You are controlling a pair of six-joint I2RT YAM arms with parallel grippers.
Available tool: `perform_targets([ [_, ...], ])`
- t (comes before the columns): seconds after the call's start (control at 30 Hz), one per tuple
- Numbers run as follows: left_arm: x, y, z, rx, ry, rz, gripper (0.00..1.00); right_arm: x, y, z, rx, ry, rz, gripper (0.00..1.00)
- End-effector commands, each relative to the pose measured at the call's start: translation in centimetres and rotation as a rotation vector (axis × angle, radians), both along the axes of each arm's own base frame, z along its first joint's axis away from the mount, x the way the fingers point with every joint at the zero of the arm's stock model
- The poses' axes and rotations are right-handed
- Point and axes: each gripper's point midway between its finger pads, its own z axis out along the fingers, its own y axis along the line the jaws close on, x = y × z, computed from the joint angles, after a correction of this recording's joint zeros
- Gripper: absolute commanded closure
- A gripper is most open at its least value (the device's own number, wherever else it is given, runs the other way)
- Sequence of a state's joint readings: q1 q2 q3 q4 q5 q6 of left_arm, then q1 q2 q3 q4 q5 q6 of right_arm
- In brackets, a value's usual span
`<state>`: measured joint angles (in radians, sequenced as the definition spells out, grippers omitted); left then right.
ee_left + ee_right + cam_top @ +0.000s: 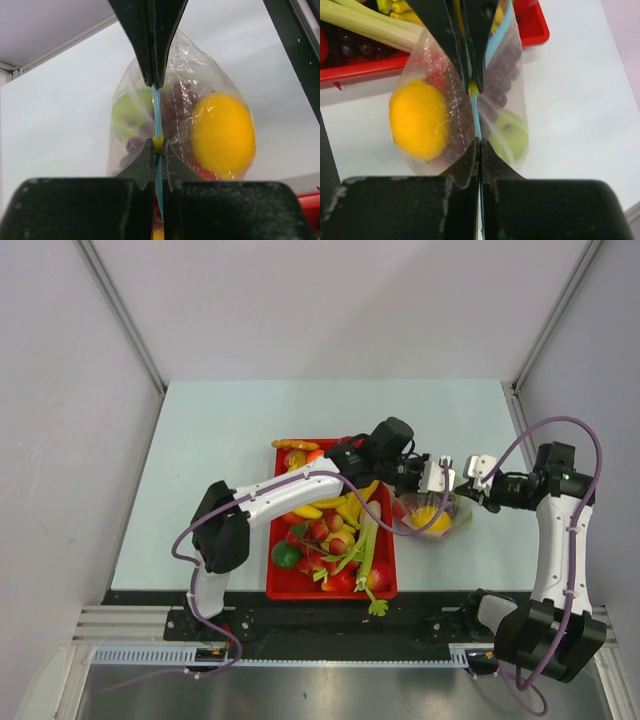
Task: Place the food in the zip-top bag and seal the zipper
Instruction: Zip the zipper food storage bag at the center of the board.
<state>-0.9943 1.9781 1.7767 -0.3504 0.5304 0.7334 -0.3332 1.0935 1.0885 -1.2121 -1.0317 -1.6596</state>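
The clear zip-top bag (pixel 432 519) hangs just right of the red tray, held up between both grippers. It holds a yellow lemon (pixel 222 135), a green pear (pixel 131 112), purple grapes (pixel 172 107) and a bit of red fruit (pixel 205 172). My left gripper (pixel 158 150) is shut on the blue-teal zipper (pixel 157 112), with a small yellow slider (pixel 158 143) at its fingertips. My right gripper (pixel 480 150) is shut on the same zipper (pixel 475 117) from the other end. In the top view the left gripper (pixel 446 483) and the right gripper (pixel 467 480) face each other closely above the bag.
The red tray (pixel 275 585) lies left of the bag under the left arm, full of toy food: bananas (pixel 352 508), celery (pixel 368 550), red fruits (pixel 318 532) and a green piece (pixel 286 555). Its corner shows in the right wrist view (pixel 537 27). Pale table surface surrounds the bag.
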Motion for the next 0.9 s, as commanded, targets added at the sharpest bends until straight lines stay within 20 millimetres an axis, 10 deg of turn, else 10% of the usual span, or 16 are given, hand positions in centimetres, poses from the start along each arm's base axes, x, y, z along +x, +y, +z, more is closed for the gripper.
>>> perform_targets([
  [0.0, 2.2, 3.4, 2.8, -0.007, -0.039, 0.091, 0.97, -0.5, -3.3, -0.4, -0.115, -0.028, -0.068, 1.00],
  [0.87, 5.4, 10.0, 0.6, 0.107, -0.076, 0.202, 1.00, -2.2, -6.7, -1.2, -0.099, -0.005, -0.158, 1.00],
])
